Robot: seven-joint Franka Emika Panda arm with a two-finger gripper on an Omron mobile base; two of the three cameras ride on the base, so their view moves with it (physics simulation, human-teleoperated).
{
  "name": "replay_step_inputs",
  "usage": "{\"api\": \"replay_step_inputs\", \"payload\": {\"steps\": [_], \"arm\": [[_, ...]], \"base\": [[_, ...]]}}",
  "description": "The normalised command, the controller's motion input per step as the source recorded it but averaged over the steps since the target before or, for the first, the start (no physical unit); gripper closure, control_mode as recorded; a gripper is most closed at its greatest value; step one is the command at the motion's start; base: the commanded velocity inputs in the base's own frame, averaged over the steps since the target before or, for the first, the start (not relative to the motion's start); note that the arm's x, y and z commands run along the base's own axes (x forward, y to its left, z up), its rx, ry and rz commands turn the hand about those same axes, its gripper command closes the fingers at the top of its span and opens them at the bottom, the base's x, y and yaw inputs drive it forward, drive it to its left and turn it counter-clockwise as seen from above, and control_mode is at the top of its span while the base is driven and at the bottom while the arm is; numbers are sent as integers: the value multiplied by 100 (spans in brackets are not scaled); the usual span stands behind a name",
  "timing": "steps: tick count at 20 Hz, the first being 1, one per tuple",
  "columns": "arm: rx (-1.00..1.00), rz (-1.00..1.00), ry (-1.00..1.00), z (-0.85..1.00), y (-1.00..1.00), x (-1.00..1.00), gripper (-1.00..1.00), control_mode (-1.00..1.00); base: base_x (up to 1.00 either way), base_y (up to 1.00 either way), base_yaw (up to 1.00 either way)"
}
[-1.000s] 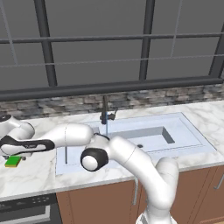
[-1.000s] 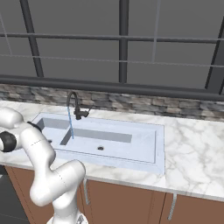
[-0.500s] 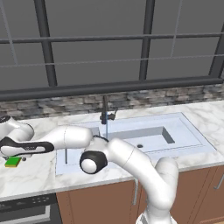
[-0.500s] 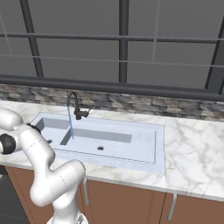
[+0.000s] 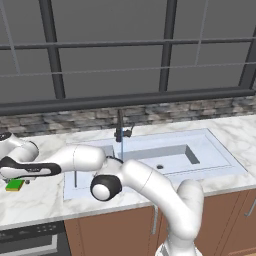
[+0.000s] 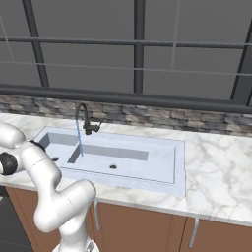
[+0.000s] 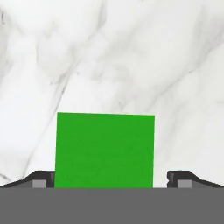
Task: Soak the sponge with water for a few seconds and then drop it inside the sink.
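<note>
Sponge point(image 7: 105, 149) lies flat on the white marble counter point(image 5: 40, 197), green face up, about midway between the counter's front and rear edges and well to the left of the sink point(image 5: 215, 160). In the left base view the sponge point(image 5: 15, 185) shows partly under the hand, its yellowish lower layer visible at the side. Gripper point(image 7: 112, 180) hangs directly over it with jaws spread wide: one dark fingertip point(image 7: 41, 179) stands just outside one side of the sponge and the other just outside the opposite side, neither touching it (nothing is gripped).

Arm reaches from the base leftward across the small basin to that spot. Sink is a pale double-basin unit set into the counter, with a dark round drain point(image 5: 159, 167) in the wider basin. Black faucet point(image 6: 84, 119) stands at the sink's rear edge (spout curved forward), and a thin light-blue stream of water point(image 6: 79, 140) falls straight from it into the sink. Stone backsplash point(image 6: 162, 118) runs along the counter's rear edge, with a dark-framed window point(image 6: 139, 49) above it.
</note>
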Motion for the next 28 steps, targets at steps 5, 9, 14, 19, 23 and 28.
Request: {"api": "replay_step_inputs", "payload": {"steps": [5,9,14,19,23,28], "arm": [[0,0,0,0,0,0,100,-100],[0,0,0,0,0,0,100,-100],[0,0,0,0,0,0,100,-100],[0,0,1,12,-8,8,100,-100],[0,0,4,48,-25,2,100,-100],[0,0,0,30,-32,0,100,-100]], "base": [[0,0,0],[0,0,0],[0,0,0],[0,0,0],[0,0,0],[0,0,0]]}}
